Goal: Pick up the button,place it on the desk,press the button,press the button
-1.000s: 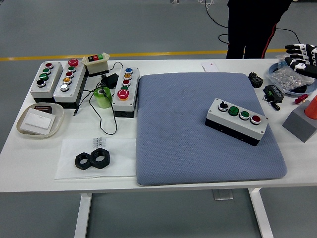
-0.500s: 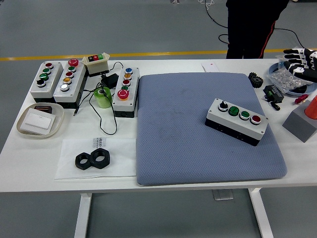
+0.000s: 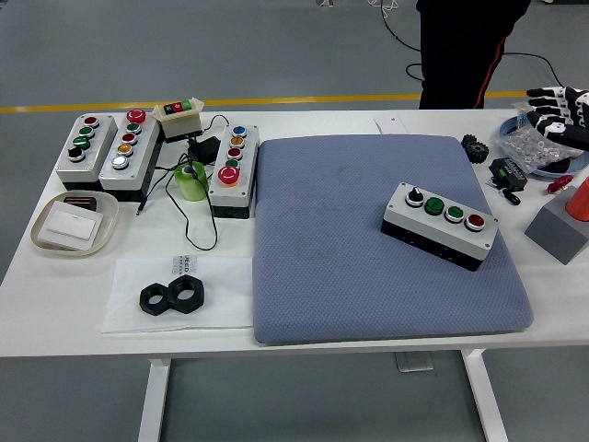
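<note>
A grey button box (image 3: 440, 224) with a black knob, two green buttons and a red button lies at an angle on the right part of the blue-grey mat (image 3: 340, 249). My right hand (image 3: 555, 101), black with white finger segments, comes in at the far right edge above a clear bag of small parts (image 3: 538, 147). Its fingers are spread and hold nothing. It is well away from the button box, up and to the right. The left arm does not show.
Three more button boxes (image 3: 87, 147) (image 3: 129, 147) (image 3: 232, 170) and a small switch box (image 3: 179, 115) stand at the back left, with cables and a green tape roll (image 3: 190, 180). A tray (image 3: 109, 230), two black nuts (image 3: 172, 296), a black gear (image 3: 475, 147) and a grey block (image 3: 558, 230) are nearby. A person (image 3: 465, 51) stands behind.
My right hand has shifted only slightly at the right edge. The person behind the table has moved a little to the left. The button box has not moved.
</note>
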Available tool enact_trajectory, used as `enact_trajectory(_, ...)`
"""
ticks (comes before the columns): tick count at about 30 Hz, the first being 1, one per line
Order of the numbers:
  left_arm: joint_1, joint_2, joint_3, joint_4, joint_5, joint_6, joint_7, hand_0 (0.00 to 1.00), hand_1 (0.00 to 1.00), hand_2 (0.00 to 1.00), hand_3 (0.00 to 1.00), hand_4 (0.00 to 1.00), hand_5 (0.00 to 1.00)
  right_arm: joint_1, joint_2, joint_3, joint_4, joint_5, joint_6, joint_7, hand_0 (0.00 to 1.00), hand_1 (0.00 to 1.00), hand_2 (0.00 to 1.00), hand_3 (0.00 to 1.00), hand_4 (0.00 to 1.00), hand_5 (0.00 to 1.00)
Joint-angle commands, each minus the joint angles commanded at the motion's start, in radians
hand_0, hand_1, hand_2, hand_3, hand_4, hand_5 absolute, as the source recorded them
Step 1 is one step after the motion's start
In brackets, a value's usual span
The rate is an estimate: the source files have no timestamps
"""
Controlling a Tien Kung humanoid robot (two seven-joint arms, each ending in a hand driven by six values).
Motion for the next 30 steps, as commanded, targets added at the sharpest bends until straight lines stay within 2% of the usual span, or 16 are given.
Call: enact_trajectory(30,-0.009,0.001,0.003,0.0,-0.006,0.001,-0.001,0.742,0.915,0.984,0.942,0.616,0.998,0.012,-0.004,0.005,0.005,-0.006,0.001,-0.002,0.944,0.895,0.865,0.846,0.61,0.457)
